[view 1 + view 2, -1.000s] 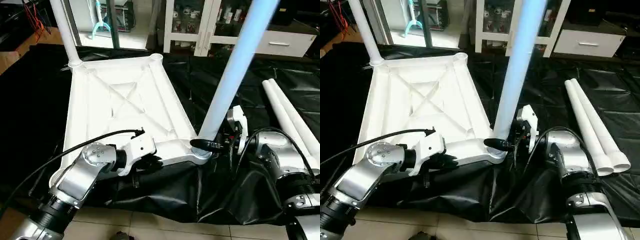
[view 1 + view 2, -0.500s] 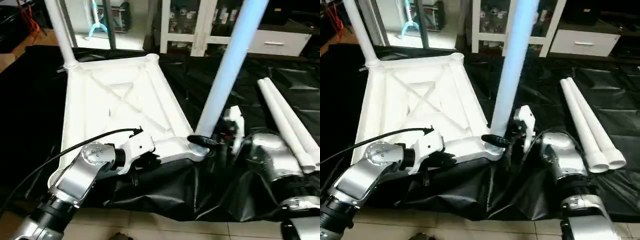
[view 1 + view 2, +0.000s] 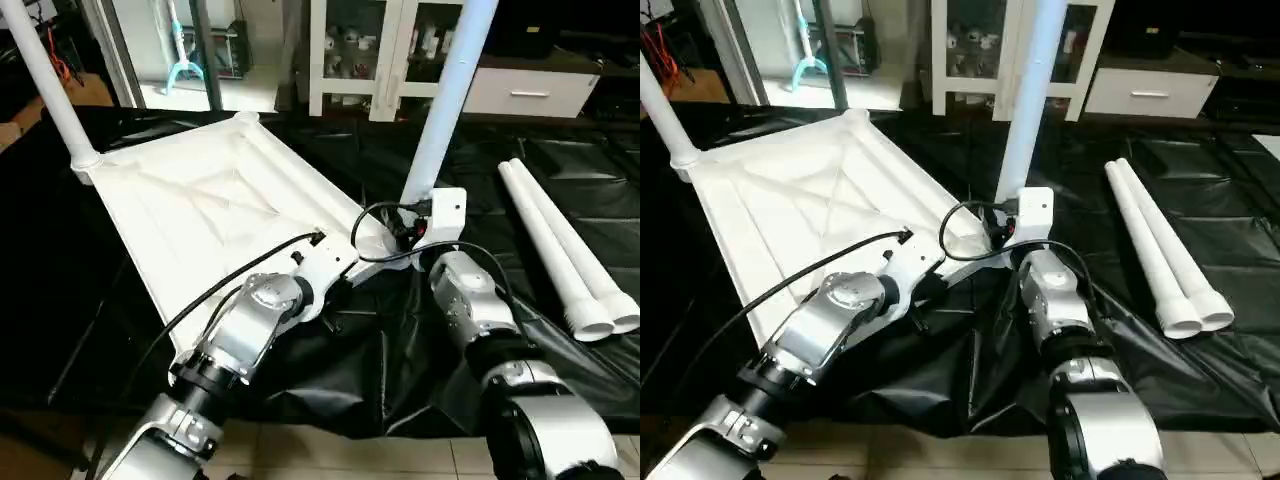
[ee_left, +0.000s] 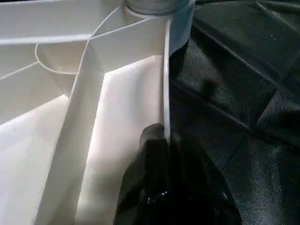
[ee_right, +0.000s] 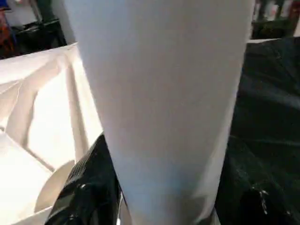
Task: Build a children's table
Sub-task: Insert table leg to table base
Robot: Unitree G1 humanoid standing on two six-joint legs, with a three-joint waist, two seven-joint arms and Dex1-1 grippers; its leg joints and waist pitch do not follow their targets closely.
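Right gripper (image 5: 159, 206) clamping around base of upright white tapered tubular leg (image 3: 440, 110), black fingers (image 5: 86, 187) sitting either side of it, leg standing in near right corner socket. Left gripper (image 4: 166, 154) pinching thin edge wall of white plastic rectangular tabletop (image 3: 200, 215). Tabletop lying underside up, X ribs showing, on black plastic sheet (image 3: 420, 330). Second white leg (image 3: 45, 90) standing in far left corner. Two spare white legs (image 3: 565, 250) lying side by side on sheet, well off to right.
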